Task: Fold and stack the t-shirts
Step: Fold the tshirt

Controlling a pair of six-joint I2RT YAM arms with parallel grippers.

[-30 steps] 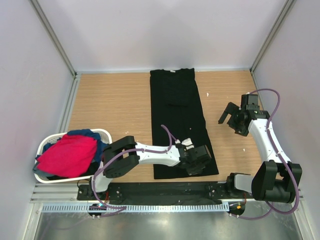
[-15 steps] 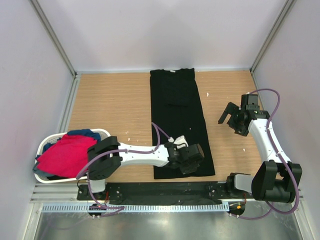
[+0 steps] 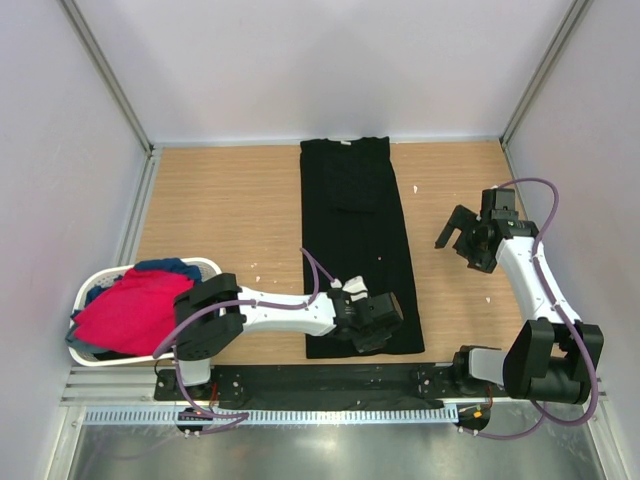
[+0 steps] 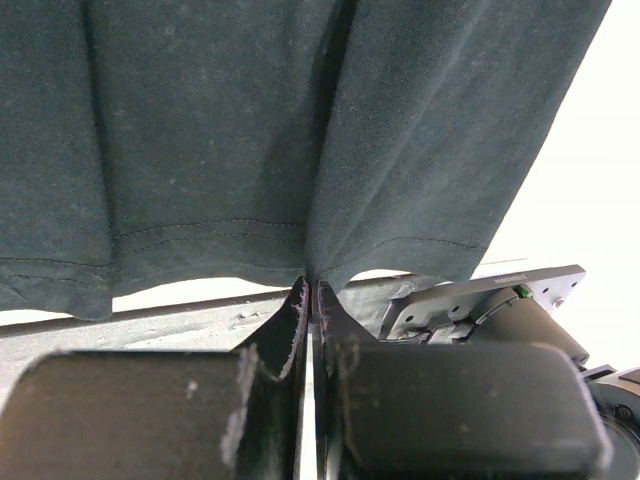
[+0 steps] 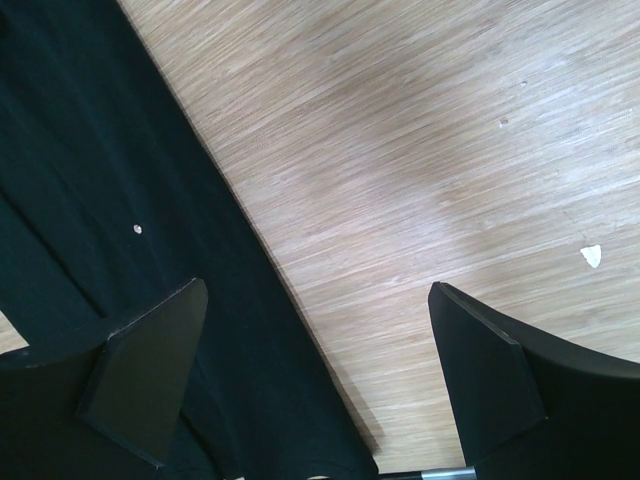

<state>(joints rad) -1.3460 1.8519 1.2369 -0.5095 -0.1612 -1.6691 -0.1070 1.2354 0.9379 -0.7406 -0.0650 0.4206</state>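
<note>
Black cloth runs up the middle of the top view: the black t-shirt [image 3: 355,225] lies in a long narrow strip on the table [image 3: 230,210]. My left gripper [image 3: 368,325] is pinched tight on its near hem at lower centre, probably to tug that end straight. My right gripper [image 3: 462,240] hangs spread and empty at mid-right. The red t-shirt [image 3: 135,308] waits in the basket [image 3: 108,273], lower left.

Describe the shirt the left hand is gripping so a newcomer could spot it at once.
Down the middle of the wooden table lies a long narrow strip of cloth, the black t-shirt, its near hem pinched by the left hand. Unlike the red shirt heaped in the white basket at left, it lies flat and alone.
</note>
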